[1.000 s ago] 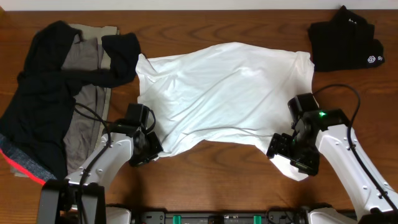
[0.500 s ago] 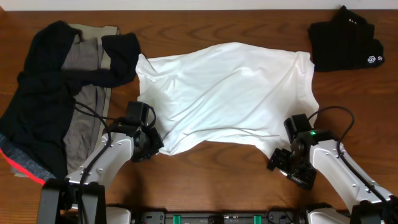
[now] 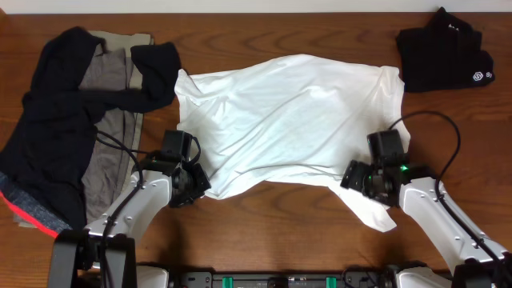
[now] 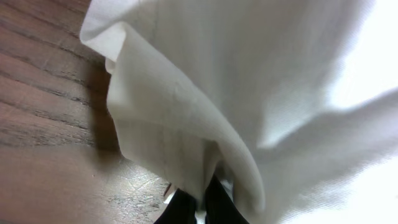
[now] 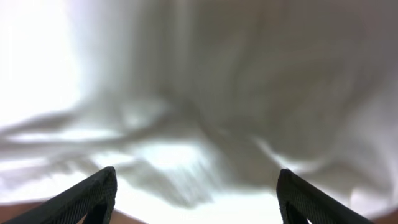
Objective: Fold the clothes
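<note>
A large white T-shirt point(image 3: 288, 120) lies spread and wrinkled across the middle of the wooden table point(image 3: 280, 224). My left gripper point(image 3: 194, 186) is shut on its lower left hem. In the left wrist view the black fingers point(image 4: 186, 208) pinch a fold of the white T-shirt point(image 4: 261, 74) just above the wood. My right gripper point(image 3: 360, 178) is open over the shirt's lower right corner. In the right wrist view its gripper point(image 5: 199, 186) stands wide, with white cloth point(image 5: 205, 93) filling the space between and beyond the two fingertips point(image 5: 93, 193).
A heap of dark clothes point(image 3: 56, 136) with a grey garment point(image 3: 112, 128) and a red hem point(image 3: 32, 210) covers the table's left side. A folded black garment point(image 3: 444, 52) with a white logo lies at the back right.
My right gripper has moved from near the front edge back and down over the shirt's lower right corner, its jaws a little narrower. The left gripper has kept its hold and place.
</note>
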### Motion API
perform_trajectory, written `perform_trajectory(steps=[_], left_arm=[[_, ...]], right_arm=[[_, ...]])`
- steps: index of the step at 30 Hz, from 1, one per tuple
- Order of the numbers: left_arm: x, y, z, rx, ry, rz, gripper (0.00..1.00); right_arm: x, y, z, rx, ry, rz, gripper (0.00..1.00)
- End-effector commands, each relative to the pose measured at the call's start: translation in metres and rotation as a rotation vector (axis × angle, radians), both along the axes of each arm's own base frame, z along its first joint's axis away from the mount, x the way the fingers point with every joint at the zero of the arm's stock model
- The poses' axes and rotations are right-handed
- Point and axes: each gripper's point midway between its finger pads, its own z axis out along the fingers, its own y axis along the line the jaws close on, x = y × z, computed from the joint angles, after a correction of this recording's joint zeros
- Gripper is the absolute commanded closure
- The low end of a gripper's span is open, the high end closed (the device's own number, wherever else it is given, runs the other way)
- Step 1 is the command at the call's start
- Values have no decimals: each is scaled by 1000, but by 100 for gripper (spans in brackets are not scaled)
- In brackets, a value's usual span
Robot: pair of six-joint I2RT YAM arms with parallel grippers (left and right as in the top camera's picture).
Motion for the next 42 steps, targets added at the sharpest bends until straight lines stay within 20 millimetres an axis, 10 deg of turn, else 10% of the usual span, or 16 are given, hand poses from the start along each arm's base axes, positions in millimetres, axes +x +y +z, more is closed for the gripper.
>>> perform_trajectory(steps=[1,23,38,42], left_arm=[[1,1,-2,12,4,-15,94],[1,4,-3,34,1,-12,94],[1,4,-3,35,1,-12,94],[1,4,-3,34,1,-12,94]], right_arm=[[21,-9,13,-70,-86,83,23],[35,13,-15,-42,-75,151,44],[14,18,-20,-4,13,166,76],[13,17,-20,-8,16,165,99]])
